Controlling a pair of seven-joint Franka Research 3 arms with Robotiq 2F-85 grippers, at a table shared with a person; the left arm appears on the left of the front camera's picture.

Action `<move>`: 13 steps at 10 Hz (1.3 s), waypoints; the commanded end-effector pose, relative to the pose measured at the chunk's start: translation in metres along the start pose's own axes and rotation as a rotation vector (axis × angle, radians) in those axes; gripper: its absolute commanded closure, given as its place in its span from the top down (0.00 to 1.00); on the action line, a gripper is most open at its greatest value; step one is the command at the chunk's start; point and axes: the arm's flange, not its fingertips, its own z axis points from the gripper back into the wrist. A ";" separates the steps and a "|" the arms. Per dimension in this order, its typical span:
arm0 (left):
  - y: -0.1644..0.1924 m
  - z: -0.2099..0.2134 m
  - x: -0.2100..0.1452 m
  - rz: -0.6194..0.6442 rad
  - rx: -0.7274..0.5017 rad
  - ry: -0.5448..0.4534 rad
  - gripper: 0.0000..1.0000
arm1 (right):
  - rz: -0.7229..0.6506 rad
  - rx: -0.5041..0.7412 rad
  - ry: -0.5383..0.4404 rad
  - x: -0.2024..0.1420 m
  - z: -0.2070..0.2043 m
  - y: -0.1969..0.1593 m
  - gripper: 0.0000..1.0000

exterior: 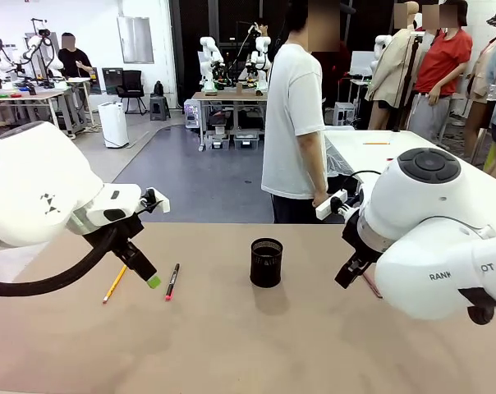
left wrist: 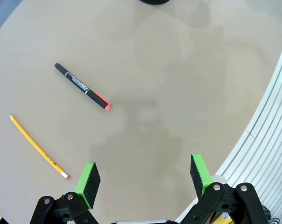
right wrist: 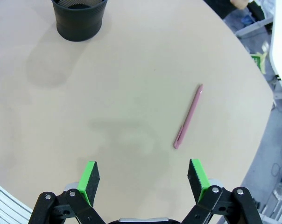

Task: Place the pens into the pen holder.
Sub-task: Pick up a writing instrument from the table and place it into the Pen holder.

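- The pen holder (exterior: 266, 263) stands upright near the middle of the counter (exterior: 248, 345), a little toward the far edge. Its mouth is open and no pen shows inside, so I judge the task is not yet begun.
- The yellow pencil (left wrist: 38, 147) and the black pen (left wrist: 82, 86) lie flat toward the left edge of the counter. They are near each other but not touching, so each can be taken alone.
- The maroon pen (right wrist: 187, 116) lies flat toward the right edge, well apart from the holder.
- The left hand (left wrist: 143, 172) hangs over the counter beside the pencil, its pads wide and holding nothing, probably ready for a first pick.
- The right hand (right wrist: 144, 175) hangs near the maroon pen, also wide and empty. It seems each arm serves the pens on its own side.
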 end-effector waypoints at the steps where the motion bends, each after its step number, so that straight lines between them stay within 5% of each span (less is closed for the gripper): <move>1: 0.003 -0.001 -0.003 0.014 0.001 -0.021 1.00 | 0.025 -0.005 -0.018 0.002 -0.002 -0.001 1.00; 3: 0.000 0.000 0.000 0.001 0.002 0.000 1.00 | 0.000 0.001 0.000 0.000 0.000 0.000 1.00; 5: 0.007 0.018 0.006 -0.097 -0.085 -0.039 1.00 | 0.021 0.264 -0.105 0.009 0.013 0.000 1.00; 7: 0.017 0.035 0.010 -0.145 -0.169 -0.100 1.00 | 0.027 0.282 -0.159 0.019 0.029 -0.005 1.00; 10: 0.032 0.073 0.019 -0.238 -0.190 -0.162 1.00 | 0.069 0.393 -0.255 0.038 0.083 -0.040 1.00; 13: 0.059 0.103 0.018 -0.234 -0.139 -0.199 1.00 | 0.126 0.509 -0.240 0.046 0.115 -0.095 1.00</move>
